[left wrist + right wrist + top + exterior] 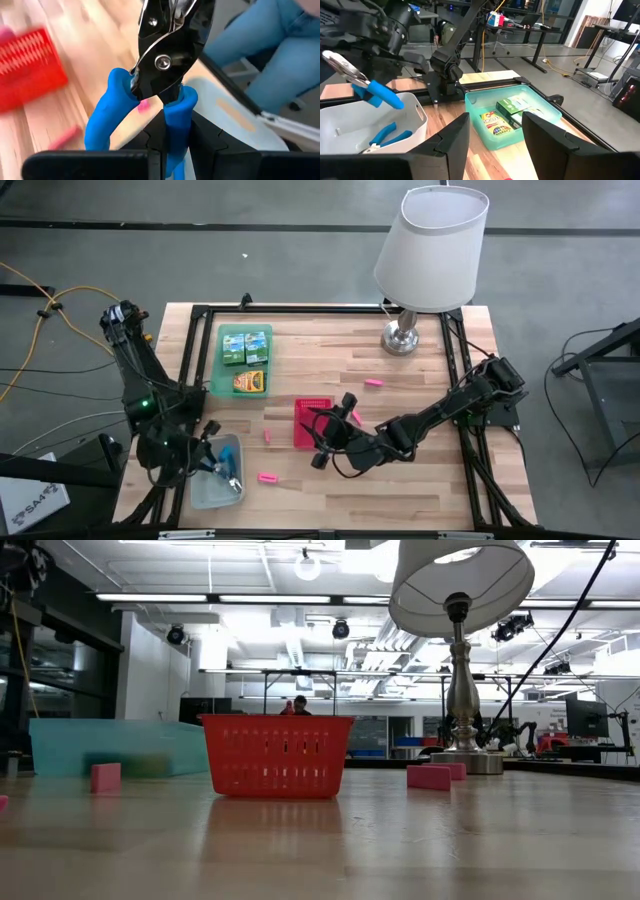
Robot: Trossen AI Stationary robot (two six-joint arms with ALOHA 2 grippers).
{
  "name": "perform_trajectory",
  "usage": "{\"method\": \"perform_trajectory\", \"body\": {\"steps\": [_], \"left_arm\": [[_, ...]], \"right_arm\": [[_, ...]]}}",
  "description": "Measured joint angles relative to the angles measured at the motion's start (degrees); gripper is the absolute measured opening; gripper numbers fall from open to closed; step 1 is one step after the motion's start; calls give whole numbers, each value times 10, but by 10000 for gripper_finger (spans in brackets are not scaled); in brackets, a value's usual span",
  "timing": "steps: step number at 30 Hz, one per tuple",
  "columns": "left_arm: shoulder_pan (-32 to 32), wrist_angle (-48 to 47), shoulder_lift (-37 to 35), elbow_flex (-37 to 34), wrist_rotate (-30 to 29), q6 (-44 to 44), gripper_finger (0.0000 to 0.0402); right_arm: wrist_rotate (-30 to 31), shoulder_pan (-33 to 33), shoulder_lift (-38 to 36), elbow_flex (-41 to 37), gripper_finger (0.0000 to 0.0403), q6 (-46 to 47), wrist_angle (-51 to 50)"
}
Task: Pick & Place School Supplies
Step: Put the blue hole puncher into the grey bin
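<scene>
The left claw (167, 150) gripped blue-handled metal snips (160, 75) above the clear plastic bin (215, 480) (another pair inside); the right claw (322, 442) was part open near the red basket, pink erasers (267, 477) apparently left on the worktop (400, 480).

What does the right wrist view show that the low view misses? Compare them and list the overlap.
Right wrist view only: the left tool holding blue-handled pliers above the clear bin, a second blue-handled pair inside it, the crayon box and green boxes in the tray, and the open right tool.
Low view only: the red mesh basket, pink erasers and the lamp.
Both: the green tray.
</scene>
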Motion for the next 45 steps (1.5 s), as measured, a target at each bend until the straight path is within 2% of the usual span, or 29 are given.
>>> {"method": "perform_trajectory", "body": {"steps": [5, 11, 20, 31, 45], "left_arm": [[5, -37, 5, 0, 39, -58, 49], [34, -41, 31, 0, 140, -59, 47], [87, -128, 99, 0, 211, -46, 46], [94, -140, 175, 1, 268, 0, 46], [94, -115, 187, 36, 253, 2, 71]], "right_arm": [[0, -1, 0, 0, 171, 0, 2], [1, -5, 0, 0, 170, 0, 17], [1, -13, 0, 0, 166, 3, 31], [0, -20, 0, 0, 165, 17, 30], [-1, -21, 0, 0, 165, 17, 30]]}}
